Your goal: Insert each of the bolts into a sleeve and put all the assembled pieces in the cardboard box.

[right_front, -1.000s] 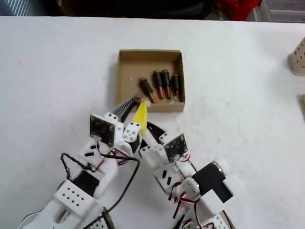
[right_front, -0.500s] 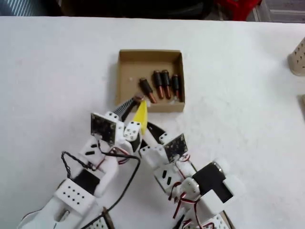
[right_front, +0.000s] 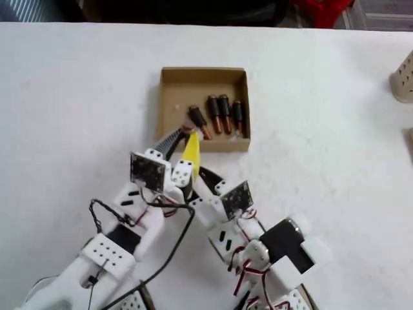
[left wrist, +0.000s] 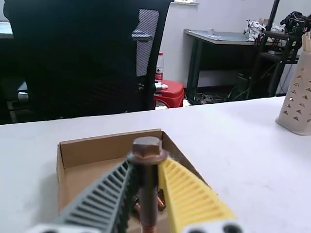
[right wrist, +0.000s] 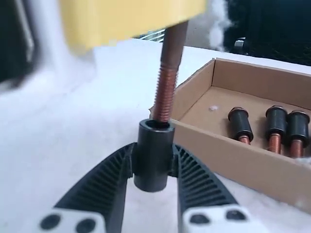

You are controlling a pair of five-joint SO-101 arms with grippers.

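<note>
My left gripper, with one grey and one yellow finger, is shut on a copper bolt and holds it upright just in front of the cardboard box. Directly below, my right gripper is shut on a black sleeve with its black fingers. The bolt's threaded shaft has its tip in the sleeve's top opening. The yellow finger of the left gripper hangs above the sleeve. Several assembled pieces lie side by side in the box.
Both arms crowd the table's near edge, the right arm beside the left one. A beige perforated holder stands at the far right. White tabletop lies to the left and right of the box.
The left arm has shifted slightly toward the box, carrying the bolt with it. The right arm has stayed in place.
</note>
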